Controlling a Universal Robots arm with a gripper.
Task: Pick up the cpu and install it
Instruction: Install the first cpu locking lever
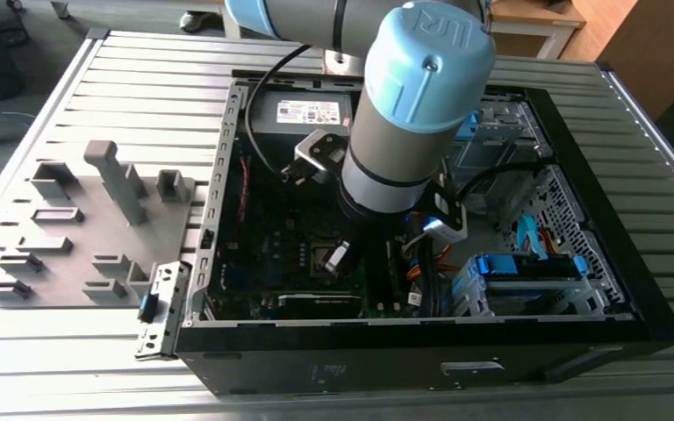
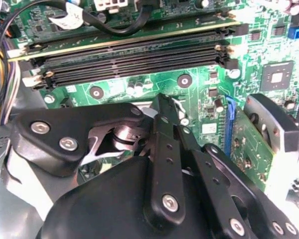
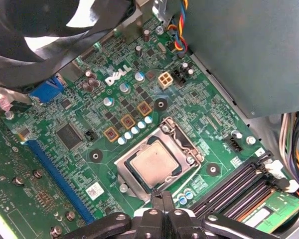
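Note:
The cpu, a flat grey-silver square, lies inside the square metal-framed socket of the green motherboard. In the first wrist view my gripper hovers just beside the socket's edge, apart from the chip, its black fingers pressed together with nothing between them. The second wrist view shows the same shut fingers over the board below the memory slots. In the exterior view the gripper is low inside the open computer case, over the motherboard.
Black memory slots lie beside the socket, a long blue slot on its other side. The grey power supply box and cable bundles stand close. A grey tray with raised blocks sits at the exterior view's left.

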